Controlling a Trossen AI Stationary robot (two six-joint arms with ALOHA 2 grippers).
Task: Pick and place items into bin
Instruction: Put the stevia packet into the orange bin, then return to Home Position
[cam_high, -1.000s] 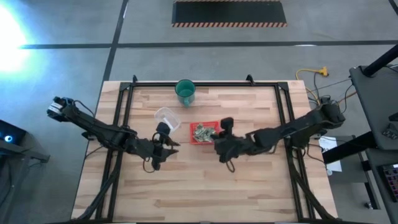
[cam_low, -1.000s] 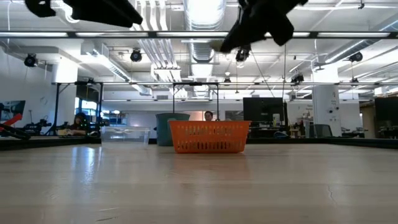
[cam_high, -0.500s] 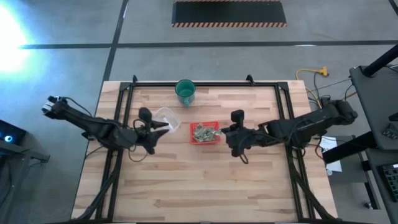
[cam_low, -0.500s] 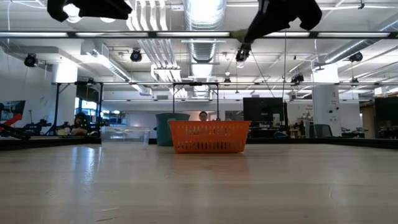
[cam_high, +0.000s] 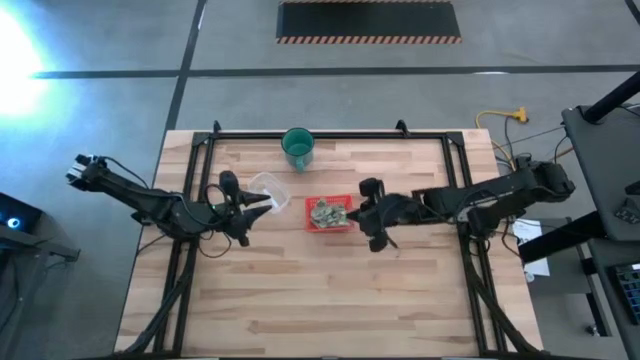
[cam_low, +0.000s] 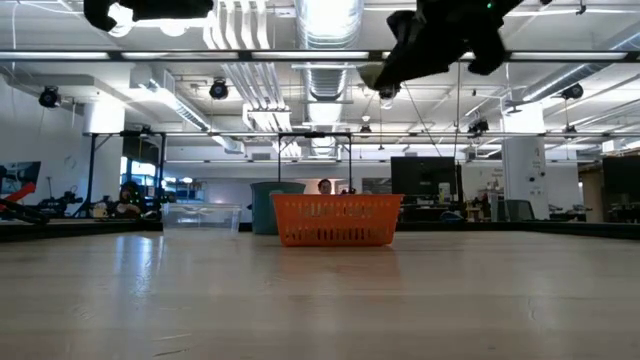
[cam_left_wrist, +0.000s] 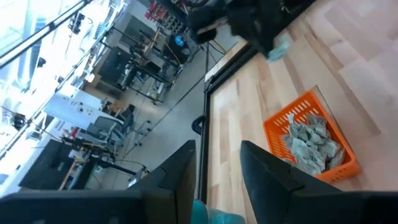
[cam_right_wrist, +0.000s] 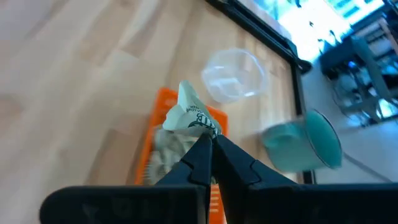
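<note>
The red tray (cam_high: 346, 199) sits mid-table and holds several pale-green crumpled pieces (cam_high: 326, 212), also seen in the left wrist view (cam_left_wrist: 308, 144). My right gripper (cam_high: 360, 217) hovers just right of the tray, shut on one more pale-green piece (cam_right_wrist: 190, 111). In the low view it is high above the tabletop (cam_low: 400, 62). My left gripper (cam_high: 244, 222) is open (cam_left_wrist: 217, 169), raised left of the tray beside the clear container (cam_high: 268, 189), and touches nothing. My right gripper pinches the crumpled piece by its lower edge (cam_right_wrist: 200, 129) between the two fingertips (cam_right_wrist: 217, 149). It comes from the table's right, slanting down. The piece sticks out beyond the tips, lifted clear, over the tray's right edge (cam_right_wrist: 149, 149).
A green cup (cam_high: 297, 148) stands toward the far edge, behind the tray. The clear container (cam_right_wrist: 235, 73) is left of the tray. A black frame rail (cam_high: 330, 135) runs around the tabletop. Bare wood stretches along the near half (cam_high: 330, 300).
My right gripper drew back toward the table's right from the tray's near right corner, then came back toward the tray's right side. My left gripper pulled away toward the left and far edge, from near the table's middle to beside the clear container.
</note>
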